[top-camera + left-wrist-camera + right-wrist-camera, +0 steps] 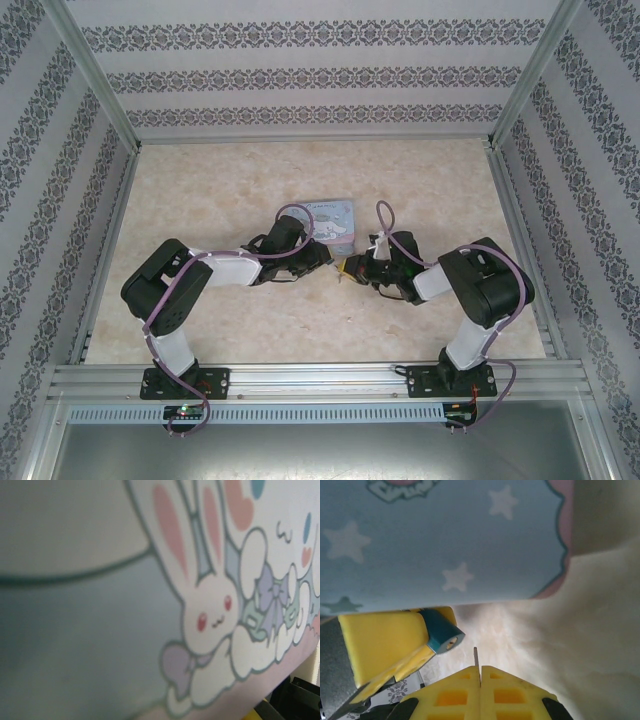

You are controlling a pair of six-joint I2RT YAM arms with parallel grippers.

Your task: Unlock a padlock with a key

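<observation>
In the right wrist view, my right gripper (480,670) is shut on the key (475,656), whose thin dark tip pokes out between the yellow pads. Just left of and above the tip is the small teal padlock (439,630), its keyhole end facing the key with a small gap between them. The yellow fingers (385,637) of my left gripper are clamped on the padlock. From above, the left gripper (326,260) and right gripper (349,268) meet tip to tip at the table's middle. The padlock's shackle is hidden.
The pale blue cartoon-printed tin box (336,222) lies flat just behind both grippers; its rabbit print (210,615) is very close in the left wrist view and its starred face (445,540) looms over the padlock. Beige marbled tabletop (250,180) surrounds it, with patterned walls on three sides.
</observation>
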